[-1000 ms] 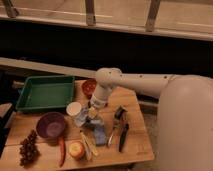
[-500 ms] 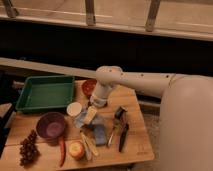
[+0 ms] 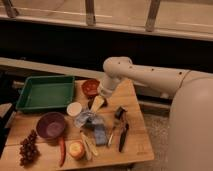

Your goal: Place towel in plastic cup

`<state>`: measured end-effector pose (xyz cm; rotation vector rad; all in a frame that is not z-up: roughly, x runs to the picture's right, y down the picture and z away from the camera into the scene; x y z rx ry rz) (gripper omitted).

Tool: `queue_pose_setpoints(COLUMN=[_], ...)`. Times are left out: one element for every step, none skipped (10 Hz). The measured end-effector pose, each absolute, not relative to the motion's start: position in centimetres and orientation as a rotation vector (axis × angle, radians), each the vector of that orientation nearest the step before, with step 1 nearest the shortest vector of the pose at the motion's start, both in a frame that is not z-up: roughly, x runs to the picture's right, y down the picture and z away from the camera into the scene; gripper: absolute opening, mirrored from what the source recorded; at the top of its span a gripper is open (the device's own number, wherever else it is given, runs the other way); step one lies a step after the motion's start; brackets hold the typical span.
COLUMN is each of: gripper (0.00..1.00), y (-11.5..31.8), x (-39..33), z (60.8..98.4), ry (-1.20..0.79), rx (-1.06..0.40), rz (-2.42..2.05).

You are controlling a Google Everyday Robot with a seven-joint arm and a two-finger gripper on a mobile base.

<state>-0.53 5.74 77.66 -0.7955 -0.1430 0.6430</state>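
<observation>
Fingers of the gripper [image 3: 98,104] hang well above the worktop [image 3: 135,145], over the area behind the towel; whether they are parted or closed I cannot tell. In front of them lies the towel [image 3: 94,125], a crumpled blue-grey cloth spread on the wood and trailing toward the front edge. Just left of the gripper stands the plastic cup [image 3: 74,109], small, white and upright, close to the towel's upper left corner. Behind the gripper sits a red bowl [image 3: 90,87], partly covered by the arm [image 3: 150,77], which reaches in from the right. A green tray [image 3: 45,92] takes the back left corner. Nearer the front are a purple bowl [image 3: 51,125], a bunch of dark grapes [image 3: 29,148], a red chili pepper [image 3: 62,150] and an apple [image 3: 76,149]. Black-handled utensils [image 3: 121,127] lie right of the towel; their exact kind is hard to make out. No writing or label can be read anywhere.
</observation>
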Motion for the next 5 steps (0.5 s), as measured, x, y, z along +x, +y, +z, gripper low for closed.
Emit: queue_pose_setpoints(gripper=[0.8,0.8,0.8,0.8,0.8], y=[4.1,2.4,1.1,0.3,-0.1], x=[1.3,3.3,5.5,7.5,8.4], z=[78.4,79.2,79.7,79.9,80.1], ry=[-0.113,-0.079,-0.046,-0.02,-0.007], rx=[-0.743,-0.687,-0.641,-0.605,-0.588], rz=[0.694,0.754,0.819,0.876,0.9])
